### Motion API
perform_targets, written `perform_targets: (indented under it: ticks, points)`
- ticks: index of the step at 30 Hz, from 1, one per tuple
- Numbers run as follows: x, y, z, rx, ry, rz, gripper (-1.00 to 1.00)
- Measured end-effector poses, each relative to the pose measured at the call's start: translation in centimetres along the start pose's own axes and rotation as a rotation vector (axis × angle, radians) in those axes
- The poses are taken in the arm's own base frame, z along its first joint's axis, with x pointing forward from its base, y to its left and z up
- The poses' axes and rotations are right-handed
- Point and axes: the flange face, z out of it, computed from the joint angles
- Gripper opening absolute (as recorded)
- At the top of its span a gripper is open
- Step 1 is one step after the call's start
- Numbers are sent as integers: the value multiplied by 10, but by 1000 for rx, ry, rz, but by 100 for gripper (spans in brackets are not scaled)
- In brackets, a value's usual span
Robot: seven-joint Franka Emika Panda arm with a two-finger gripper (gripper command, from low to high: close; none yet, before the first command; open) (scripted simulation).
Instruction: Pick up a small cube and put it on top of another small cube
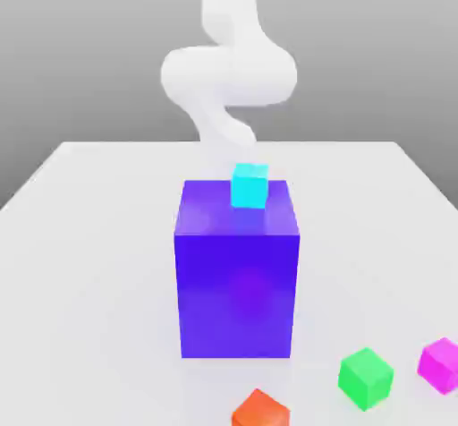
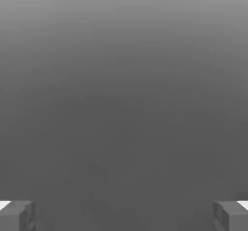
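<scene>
The small magenta-pink cube [image 1: 441,363] lies on the table at the front, at the exterior view's right edge. A big purple-blue block [image 1: 237,276] stands in the middle, and a small cyan cube [image 1: 250,185] shows at the far edge of its top. My white arm [image 1: 228,75] rises behind the block, far from the magenta cube. In the hand view my gripper [image 2: 124,218] is open; its grey fingertips [image 2: 17,215] stand wide apart with nothing between them, against a plain grey background.
A green cube [image 1: 365,378] sits just left of the magenta cube in the exterior view. An orange-red cube [image 1: 260,409] lies at the front edge. The white table [image 1: 98,236] stretches on both sides of the big block.
</scene>
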Motion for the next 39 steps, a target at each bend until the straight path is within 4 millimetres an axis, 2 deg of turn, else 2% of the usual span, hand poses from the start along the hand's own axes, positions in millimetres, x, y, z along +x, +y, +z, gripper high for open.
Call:
perform_targets:
  ticks: [5,9,14,18,24,29,33,34,39]
  points:
    - [-40,-30,91,-104,-81,-81,0]
    - [-82,-45,159,-172,-152,-149,0]
    - [-148,-51,235,-240,-251,-236,0]
    - [-213,-50,287,-279,-340,-311,0]
    - [-312,-32,347,-326,-487,-401,0]
    - [-400,-7,377,-350,-624,-466,0]
    - [-438,17,414,-351,-650,-474,0]
    - [-445,23,423,-352,-651,-475,-100]
    - [-445,23,423,-351,-651,-475,-100]
